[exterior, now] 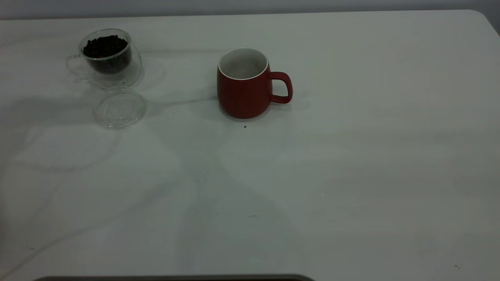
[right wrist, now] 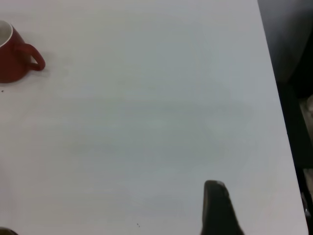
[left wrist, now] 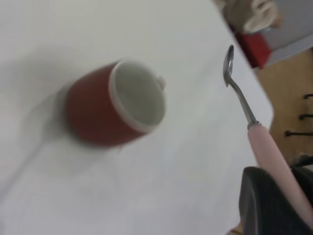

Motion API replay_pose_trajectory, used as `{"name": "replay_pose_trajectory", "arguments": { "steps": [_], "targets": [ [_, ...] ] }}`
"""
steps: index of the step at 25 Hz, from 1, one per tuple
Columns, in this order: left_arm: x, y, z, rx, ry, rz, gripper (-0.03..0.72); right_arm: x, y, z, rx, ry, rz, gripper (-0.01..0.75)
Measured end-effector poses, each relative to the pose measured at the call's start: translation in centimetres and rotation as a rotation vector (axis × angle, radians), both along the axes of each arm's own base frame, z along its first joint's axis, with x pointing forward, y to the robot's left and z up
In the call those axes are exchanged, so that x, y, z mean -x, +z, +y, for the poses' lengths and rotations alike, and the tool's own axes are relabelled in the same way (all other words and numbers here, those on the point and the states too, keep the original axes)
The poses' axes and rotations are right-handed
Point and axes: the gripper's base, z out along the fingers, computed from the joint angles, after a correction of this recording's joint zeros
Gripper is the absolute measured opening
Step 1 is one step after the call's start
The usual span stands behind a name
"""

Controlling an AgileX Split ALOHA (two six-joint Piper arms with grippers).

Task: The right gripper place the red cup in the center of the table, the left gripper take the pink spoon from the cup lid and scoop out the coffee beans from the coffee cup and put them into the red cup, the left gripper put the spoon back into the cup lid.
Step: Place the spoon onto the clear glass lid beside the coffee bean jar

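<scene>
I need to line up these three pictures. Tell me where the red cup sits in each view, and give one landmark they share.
Exterior view: the red cup stands upright near the table's middle, handle toward the right arm's side.
Left wrist view: the cup fills the picture's left-centre, its white inside showing, beside the pink spoon.
Right wrist view: at the upper left edge, partly cut off.
Shared landmark: the white table.

Both pincers — left, right — show black, rounded fingers.

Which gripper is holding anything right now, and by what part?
The left gripper holds the pink spoon by its pink handle, bowl empty. The right gripper shows nothing held.
</scene>
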Motion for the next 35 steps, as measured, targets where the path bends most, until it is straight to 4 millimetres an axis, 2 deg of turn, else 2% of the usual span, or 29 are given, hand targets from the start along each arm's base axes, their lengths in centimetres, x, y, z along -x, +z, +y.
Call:
{"name": "replay_pose_trajectory", "arguments": {
  "steps": [3, 6, 10, 13, 17, 21, 27, 35],
  "targets": [
    [0.6, 0.2, 3.9, -0.056, 0.076, 0.044, 0.127, 0.0, 0.0, 0.0, 0.0, 0.0, 0.0, 0.486],
    [2.0, -1.1, 7.7, -0.077, 0.151, 0.102, 0.127, 0.0, 0.0, 0.0, 0.0, 0.0, 0.0, 0.486],
    [3.9, -4.6, 11.9, -0.036, 0.255, 0.21, 0.127, 0.0, 0.0, 0.0, 0.0, 0.0, 0.0, 0.486],
    [4.8, -7.8, 14.2, 0.0, 0.326, 0.303, 0.127, 0.0, 0.0, 0.0, 0.0, 0.0, 0.0, 0.486],
    [5.4, -11.1, 14.6, 0.034, 0.339, 0.374, 0.127, 0.0, 0.0, 0.0, 0.0, 0.0, 0.0, 0.486],
    [5.1, -13.2, 14.5, 0.079, 0.371, 0.366, 0.127, 0.0, 0.0, 0.0, 0.0, 0.0, 0.0, 0.486],
    [4.6, -14.5, 14.8, 0.054, 0.451, 0.331, 0.127, 0.0, 0.0, 0.0, 0.001, 0.0, 0.0, 0.486],
    [4.4, -16.6, 14.8, 0.067, 0.45, 0.36, 0.127, 0.0, 0.0, 0.0, 0.001, 0.0, 0.0, 0.486]
  ]
}}
